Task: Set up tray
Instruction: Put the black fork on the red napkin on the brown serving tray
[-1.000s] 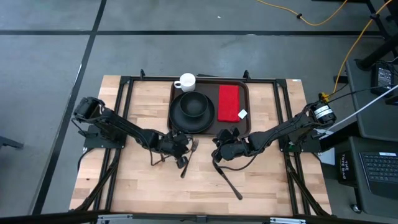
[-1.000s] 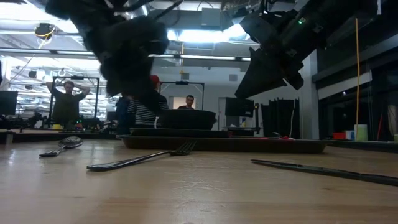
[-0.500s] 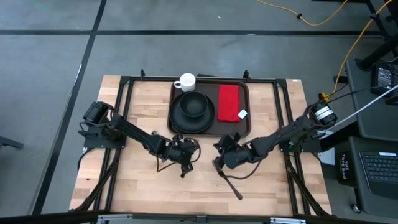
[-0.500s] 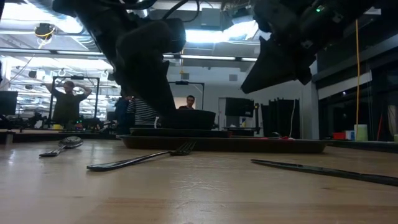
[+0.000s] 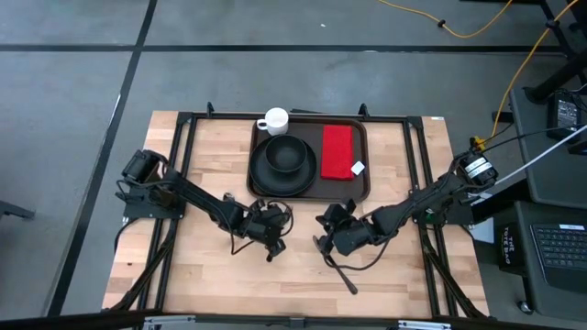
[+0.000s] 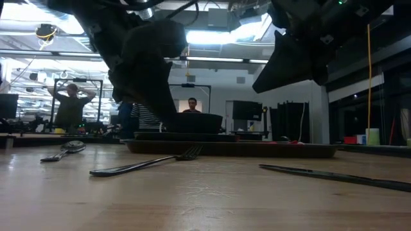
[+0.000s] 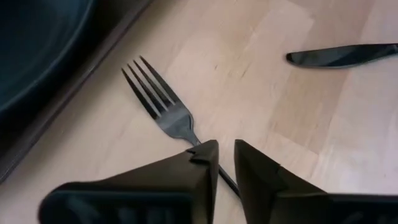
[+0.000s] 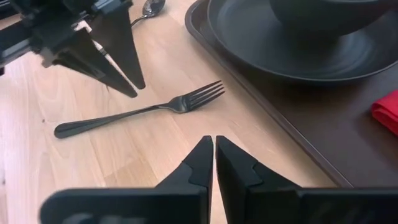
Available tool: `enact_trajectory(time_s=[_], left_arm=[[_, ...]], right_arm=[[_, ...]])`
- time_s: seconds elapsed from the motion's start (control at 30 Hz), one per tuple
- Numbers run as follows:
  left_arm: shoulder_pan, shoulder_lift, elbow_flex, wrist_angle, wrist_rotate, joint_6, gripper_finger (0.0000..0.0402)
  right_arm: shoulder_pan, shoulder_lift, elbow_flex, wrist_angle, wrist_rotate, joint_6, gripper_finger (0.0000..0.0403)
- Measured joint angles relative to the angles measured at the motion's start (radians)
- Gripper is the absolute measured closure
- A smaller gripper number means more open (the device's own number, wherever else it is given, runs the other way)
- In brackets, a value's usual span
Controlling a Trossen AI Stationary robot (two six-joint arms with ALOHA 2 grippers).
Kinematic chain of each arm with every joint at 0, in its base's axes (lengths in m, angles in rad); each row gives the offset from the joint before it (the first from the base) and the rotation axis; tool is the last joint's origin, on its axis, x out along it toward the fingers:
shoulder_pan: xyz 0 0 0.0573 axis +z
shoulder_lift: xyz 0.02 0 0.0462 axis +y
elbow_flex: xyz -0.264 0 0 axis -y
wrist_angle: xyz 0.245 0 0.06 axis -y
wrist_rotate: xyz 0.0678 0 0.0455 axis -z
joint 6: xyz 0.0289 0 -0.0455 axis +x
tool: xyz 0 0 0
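The tray is sitting at the desk's far middle, already carrying plate, bowl and napkin. The fork and knife are lying outside it. The left end effector is hovering slightly parted over the fork handle, holding nothing; the right end effector is closed and empty.

fork, knife, spoon, mug

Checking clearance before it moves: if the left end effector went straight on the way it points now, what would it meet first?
Probably the dark metal fork lying on the wooden table, directly ahead of the left end effector; beyond it, the dark brown tray's rim.
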Motion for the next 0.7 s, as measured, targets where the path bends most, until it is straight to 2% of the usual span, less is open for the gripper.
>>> enact_trajectory(time_s=[0.37,0.7], left_arm=[[-0.032,0.001,0.0,0.0,-0.046,-0.045,0.0294],[-0.05,0.096,0.0,0.006,-0.11,-0.104,0.0281]], right_arm=[[0.0,0.0,0.0,0.0,-0.001,0.0,0.0396],[0.0,0.0,0.0,0.001,-0.002,0.006,0.0376]])
